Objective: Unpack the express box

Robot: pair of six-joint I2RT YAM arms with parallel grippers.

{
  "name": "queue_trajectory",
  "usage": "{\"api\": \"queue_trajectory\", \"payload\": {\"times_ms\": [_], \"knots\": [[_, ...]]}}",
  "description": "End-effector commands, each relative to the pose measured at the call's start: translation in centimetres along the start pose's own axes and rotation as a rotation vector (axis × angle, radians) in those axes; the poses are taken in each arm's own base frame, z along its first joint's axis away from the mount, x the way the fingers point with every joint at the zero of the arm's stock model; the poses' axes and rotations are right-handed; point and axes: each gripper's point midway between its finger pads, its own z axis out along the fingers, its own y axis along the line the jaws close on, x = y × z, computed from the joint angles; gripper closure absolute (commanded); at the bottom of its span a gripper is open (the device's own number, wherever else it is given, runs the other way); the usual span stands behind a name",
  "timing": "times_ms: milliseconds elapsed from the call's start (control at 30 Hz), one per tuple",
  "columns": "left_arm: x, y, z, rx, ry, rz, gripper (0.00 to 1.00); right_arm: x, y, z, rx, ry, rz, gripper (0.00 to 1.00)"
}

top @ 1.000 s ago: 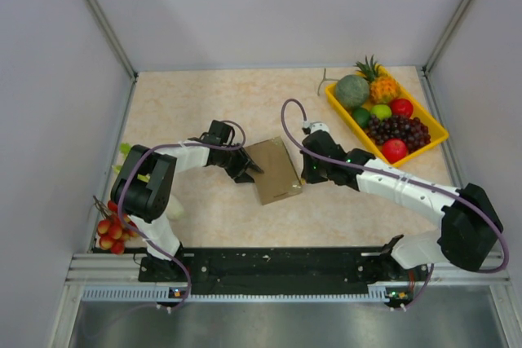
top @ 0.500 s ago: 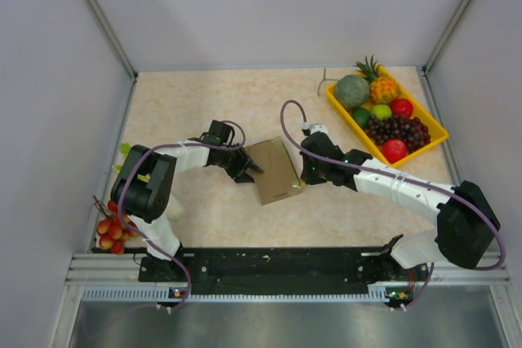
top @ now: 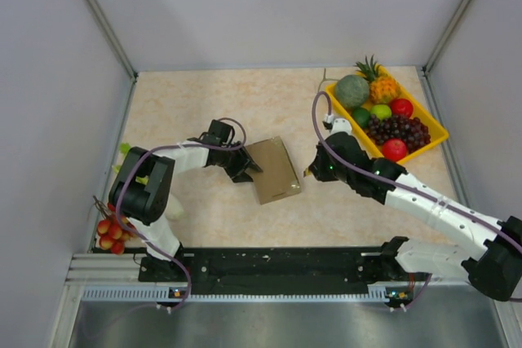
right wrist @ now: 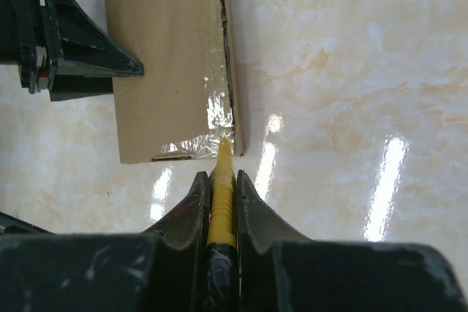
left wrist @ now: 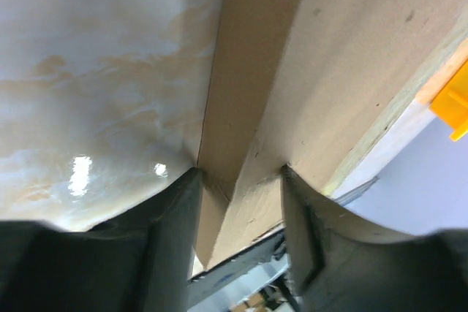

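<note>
The express box (top: 273,170) is a flat brown cardboard mailer lying closed on the table's middle. My left gripper (top: 244,165) is half open around its left edge; in the left wrist view the cardboard (left wrist: 256,107) sits between both fingers (left wrist: 172,231). My right gripper (top: 313,171) is just right of the box, apart from it, and shut on a yellow ridged cutter (right wrist: 221,202). In the right wrist view the cutter tip points at the box's near right corner (right wrist: 168,63), where shiny clear tape (right wrist: 219,100) runs along the edges. The right gripper (right wrist: 219,177) holds it clamped.
A yellow tray (top: 438,133) of fruit stands at the back right, close behind my right arm. A bunch of red fruit (top: 110,232) and a green item (top: 125,151) lie by the left wall. Walls close in the table on three sides.
My right arm has lifted, taking the cutter off the box's right edge. The left gripper and the box have not moved.
</note>
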Motion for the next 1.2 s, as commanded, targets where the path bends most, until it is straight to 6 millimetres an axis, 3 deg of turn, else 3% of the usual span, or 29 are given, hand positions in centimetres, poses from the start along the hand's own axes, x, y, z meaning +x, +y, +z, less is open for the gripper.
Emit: {"api": "queue_trajectory", "payload": {"times_ms": [0, 133, 200, 267, 367, 433, 467, 500, 567, 600, 633, 700, 733, 833, 967, 1167], "knots": [[-1.8, 1.3, -0.9, -0.052, -0.122, 0.096, 0.38, -2.6, 0.3, -0.4, 0.02, -0.105, 0.011, 1.0], [-2.0, -1.7, -3.2, 0.038, -0.158, 0.211, 0.19, -4.2, 0.6, 1.1, 0.03, -0.132, 0.009, 1.0], [-2.0, -2.8, -4.7, 0.065, -0.181, 0.275, 0.16, -4.7, 0.2, 2.6, 0.043, -0.124, 0.013, 1.0], [-1.8, -3.4, -5.9, 0.086, -0.204, 0.348, 0.16, -6.5, 0.4, 3.8, 0.019, -0.145, 0.045, 1.0], [-0.2, -3.3, -6.6, 0.105, -0.17, 0.451, 0.27, -8.5, 0.5, 6.4, 0.008, -0.149, 0.062, 1.0], [2.2, -3.9, -7.0, 0.143, -0.133, 0.538, 0.4, -9.7, 0.7, 8.4, 0.005, -0.144, 0.058, 1.0], [3.3, -3.1, -6.7, 0.146, -0.113, 0.594, 0.43, -10.9, 0.8, 9.0, -0.009, -0.169, 0.061, 1.0], [4.2, -3.2, -6.8, 0.156, -0.113, 0.643, 0.46, -12.4, 1.5, 9.4, -0.03, -0.193, 0.039, 1.0], [7.2, -2.6, -6.6, 0.159, -0.084, 0.754, 0.5, -12.5, 2.0, 11.7, -0.038, -0.177, 0.011, 1.0], [8.2, -2.4, -6.4, 0.166, -0.066, 0.781, 0.51, -14.1, 2.7, 12.0, -0.056, -0.198, -0.003, 1.0], [9.5, -2.3, -6.4, 0.184, -0.041, 0.811, 0.53, -13.2, 3.0, 13.9, -0.071, -0.155, -0.011, 1.0], [10.9, -1.2, -5.8, 0.21, 0.005, 0.813, 0.57, -14.5, 3.3, 14.9, -0.088, -0.161, 0.004, 1.0], [11.6, -0.9, -5.6, 0.219, 0.024, 0.82, 0.58, -13.7, 3.5, 16.3, -0.105, -0.125, 0.007, 1.0], [12.6, 0.4, -4.6, 0.204, 0.06, 0.829, 0.59, -14.3, 4.4, 17.4, -0.153, -0.108, 0.009, 1.0], [12.4, 0.9, -3.1, 0.157, 0.081, 0.751, 0.58, -12.7, 3.6, 20.0, -0.123, -0.043, -0.03, 1.0], [11.6, 0.3, -2.3, 0.126, 0.061, 0.705, 0.58, -11.1, 2.5, 20.1, -0.095, 0.023, -0.046, 1.0]]}}
